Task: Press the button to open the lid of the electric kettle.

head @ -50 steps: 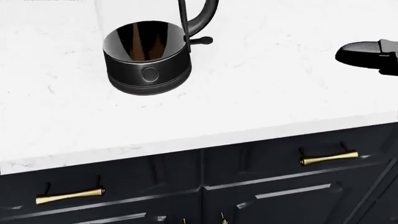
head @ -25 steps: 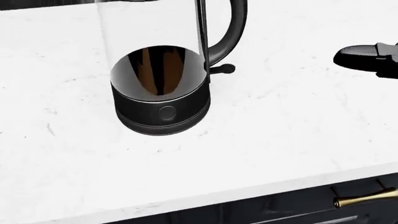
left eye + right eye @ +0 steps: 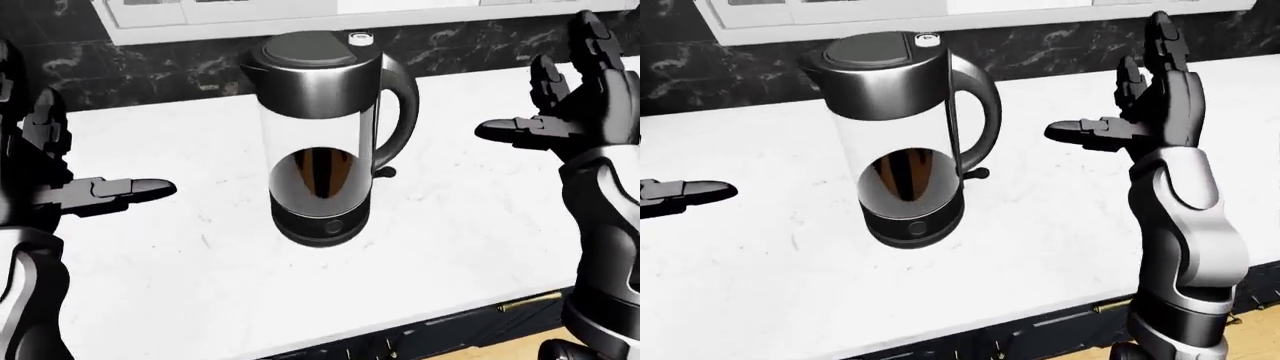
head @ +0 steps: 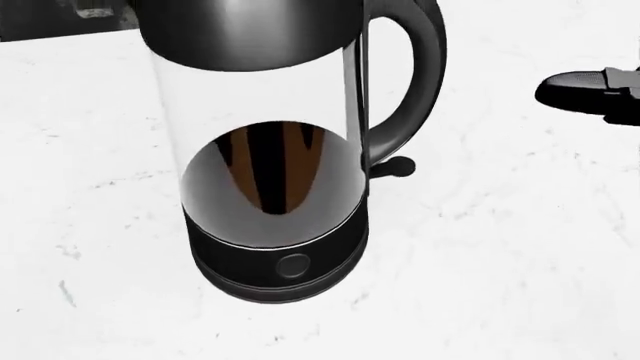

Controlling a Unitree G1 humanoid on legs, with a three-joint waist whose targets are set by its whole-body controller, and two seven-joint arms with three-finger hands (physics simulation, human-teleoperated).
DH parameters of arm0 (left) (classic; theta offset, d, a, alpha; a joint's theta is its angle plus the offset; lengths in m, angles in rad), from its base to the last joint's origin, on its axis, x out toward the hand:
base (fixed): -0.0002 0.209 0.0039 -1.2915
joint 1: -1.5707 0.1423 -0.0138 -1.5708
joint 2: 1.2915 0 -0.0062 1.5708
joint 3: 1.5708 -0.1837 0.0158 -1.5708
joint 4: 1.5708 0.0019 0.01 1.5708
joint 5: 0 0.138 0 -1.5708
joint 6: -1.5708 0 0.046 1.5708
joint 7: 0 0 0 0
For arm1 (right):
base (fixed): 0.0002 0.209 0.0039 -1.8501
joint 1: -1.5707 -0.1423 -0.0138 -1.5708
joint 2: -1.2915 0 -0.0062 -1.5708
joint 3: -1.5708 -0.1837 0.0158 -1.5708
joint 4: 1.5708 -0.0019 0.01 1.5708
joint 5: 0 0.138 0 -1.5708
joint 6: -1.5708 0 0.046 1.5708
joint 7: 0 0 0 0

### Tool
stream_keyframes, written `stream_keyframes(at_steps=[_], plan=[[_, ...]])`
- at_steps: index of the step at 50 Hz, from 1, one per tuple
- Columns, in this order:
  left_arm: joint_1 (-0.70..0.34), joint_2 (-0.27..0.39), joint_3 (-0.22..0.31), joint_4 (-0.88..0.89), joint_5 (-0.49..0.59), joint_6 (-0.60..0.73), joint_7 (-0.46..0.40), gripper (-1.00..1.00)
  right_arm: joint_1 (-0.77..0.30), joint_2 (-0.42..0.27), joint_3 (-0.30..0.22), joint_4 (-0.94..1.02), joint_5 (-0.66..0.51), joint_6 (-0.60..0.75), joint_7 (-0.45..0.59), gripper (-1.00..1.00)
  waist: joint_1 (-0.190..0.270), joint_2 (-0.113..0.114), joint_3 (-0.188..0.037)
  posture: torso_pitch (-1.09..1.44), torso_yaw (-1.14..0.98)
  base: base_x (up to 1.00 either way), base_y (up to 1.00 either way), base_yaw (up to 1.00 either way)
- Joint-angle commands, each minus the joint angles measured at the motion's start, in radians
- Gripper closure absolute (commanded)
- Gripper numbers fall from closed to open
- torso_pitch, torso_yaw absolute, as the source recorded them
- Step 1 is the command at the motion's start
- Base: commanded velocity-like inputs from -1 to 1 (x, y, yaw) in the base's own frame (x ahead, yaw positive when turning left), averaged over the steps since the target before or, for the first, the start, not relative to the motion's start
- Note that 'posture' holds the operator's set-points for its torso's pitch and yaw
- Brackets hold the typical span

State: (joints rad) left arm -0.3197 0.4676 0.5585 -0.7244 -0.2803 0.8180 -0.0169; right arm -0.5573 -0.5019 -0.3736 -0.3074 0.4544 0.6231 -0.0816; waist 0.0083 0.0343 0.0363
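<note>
The electric kettle point(image 3: 322, 142) stands upright on the white counter point(image 3: 470, 225), with a clear glass body, dark base, black handle on its right and a shut dark lid point(image 3: 308, 48). A small white button point(image 3: 359, 36) sits at the lid's rim above the handle. My left hand point(image 3: 75, 161) is open, left of the kettle and apart from it. My right hand point(image 3: 560, 101) is open, raised right of the handle, apart from it. The head view shows the kettle's lower body point(image 4: 270, 202) close up.
A dark marbled backsplash point(image 3: 180, 71) and a white-framed window run along the top of the left-eye view. Dark cabinet fronts with brass handles point(image 3: 528, 302) lie below the counter edge at the bottom.
The camera has moved closer and tilted up: the kettle has grown and shifted down in the head view, and the cabinet fronts have left it. My right hand stays at the right edge.
</note>
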Motion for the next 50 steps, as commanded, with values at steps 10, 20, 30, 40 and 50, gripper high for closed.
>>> stream_keyframes(at_steps=[10,20,30,40,50], plan=[[-0.004,0.000,-0.007,-0.017,0.038,-0.082,-0.007,-1.00,-0.021,-0.015,-0.016,-0.022,-0.020,-0.047,-0.008,-1.00,0.012,-0.035,-0.007,0.00,0.00,0.00,0.00,0.00],[0.012,-0.012,0.000,-0.028,0.032,-0.121,-0.017,-1.00,-0.018,-0.004,0.020,0.016,-0.132,-0.087,-0.009,-1.00,-0.001,-0.026,-0.003,0.00,0.00,0.00,0.00,0.00],[0.020,-0.026,0.010,-0.046,-0.017,-0.134,-0.028,-1.00,-0.002,0.022,0.020,-0.007,-0.174,-0.079,0.060,-1.00,-0.006,-0.032,-0.002,0.00,0.00,0.00,0.00,0.00],[0.022,-0.029,0.004,-0.038,-0.040,-0.115,-0.008,-1.00,-0.049,0.043,0.056,0.046,-0.238,-0.113,0.088,-1.00,-0.005,-0.028,-0.010,-0.01,0.00,0.00,0.00,0.00],[0.025,-0.030,0.002,-0.037,-0.048,-0.109,-0.001,-1.00,-0.069,0.058,0.069,0.054,-0.263,-0.096,0.100,-1.00,-0.004,-0.026,-0.064,-0.11,0.00,0.00,0.00,0.00]])
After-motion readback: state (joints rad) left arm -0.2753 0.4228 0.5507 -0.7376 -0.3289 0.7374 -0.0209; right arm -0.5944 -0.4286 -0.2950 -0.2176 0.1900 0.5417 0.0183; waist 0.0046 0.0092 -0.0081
